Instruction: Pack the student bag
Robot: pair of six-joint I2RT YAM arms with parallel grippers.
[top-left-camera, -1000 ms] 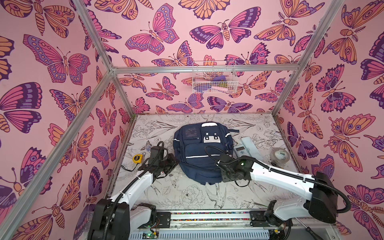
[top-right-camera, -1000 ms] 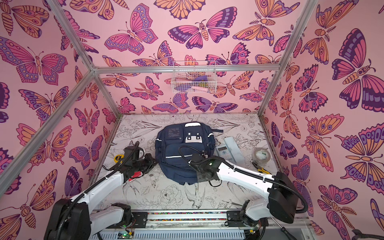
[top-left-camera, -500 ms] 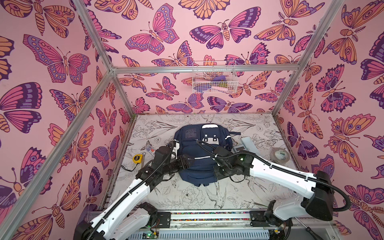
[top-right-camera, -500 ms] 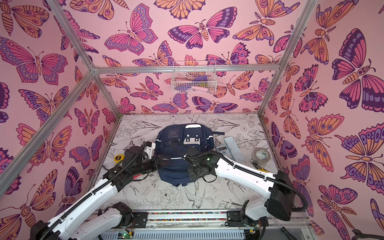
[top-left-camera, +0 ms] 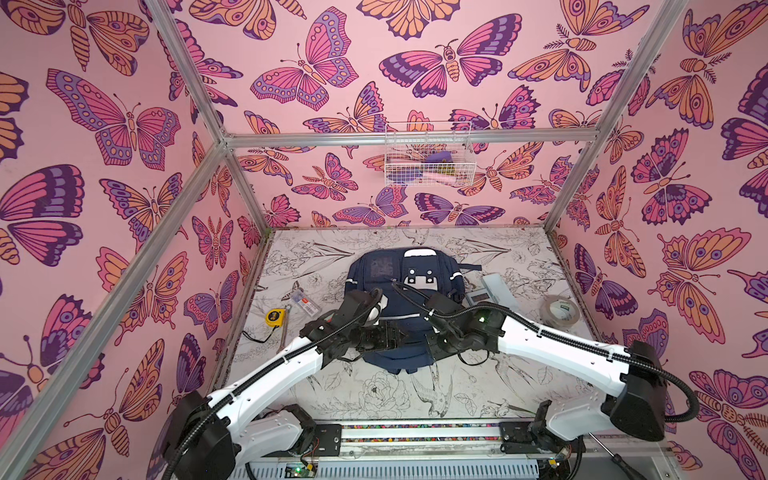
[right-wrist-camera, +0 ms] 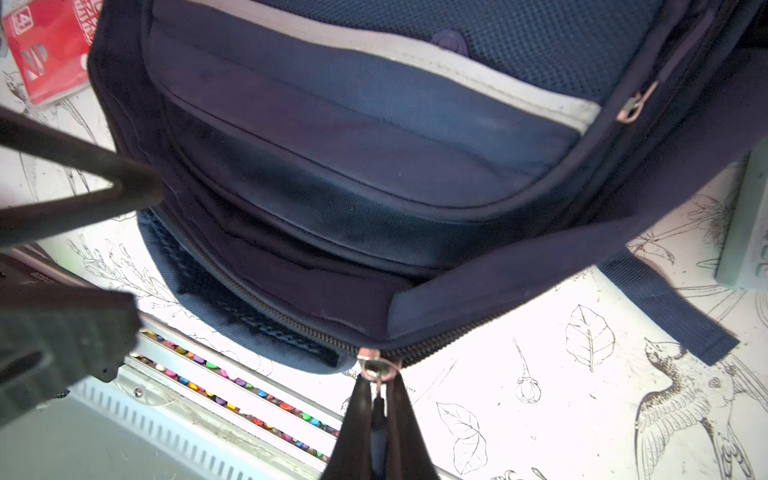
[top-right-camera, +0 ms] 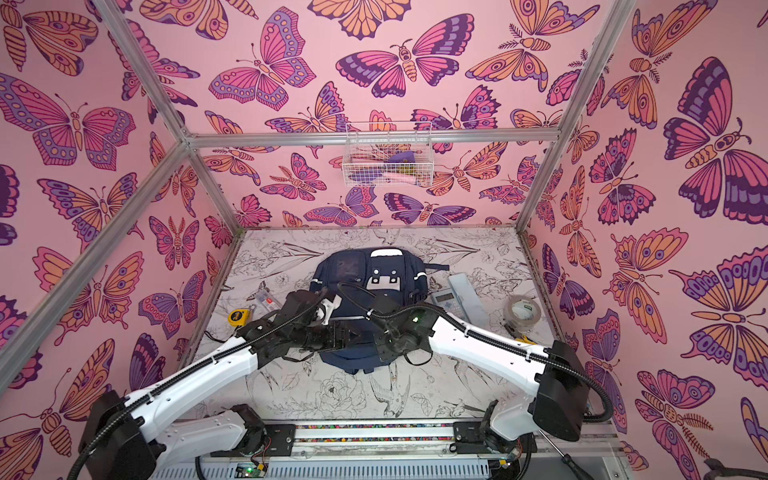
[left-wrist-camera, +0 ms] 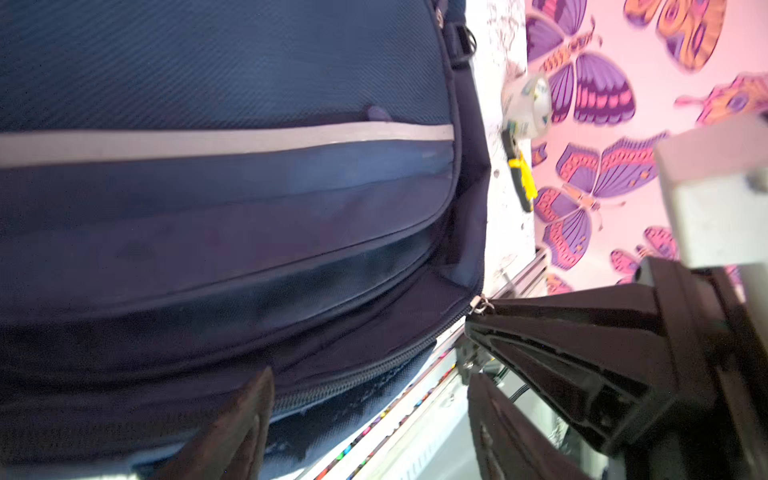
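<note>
The left fingers (left-wrist-camera: pixel 232 424), now wide, have swung in to the near edge of the bag (top-left-camera: pixel 409 282), flat in the middle of the table (top-left-camera: pixel 374 399), and should pin the fabric there while the right fingers (right-wrist-camera: pixel 353 436), pinching the zipper pull (right-wrist-camera: pixel 374 368), draw it steadily along the teeth.

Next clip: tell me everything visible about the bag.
The bag is navy woven fabric, lying flat on the table, front up, with a mesh pocket, a white patch with black dots and a grey stripe. One strap trails beside it. The right pincer is shut on the zip pull at the near edge; the open left pincer sits by the zip, contact unclear.
</note>
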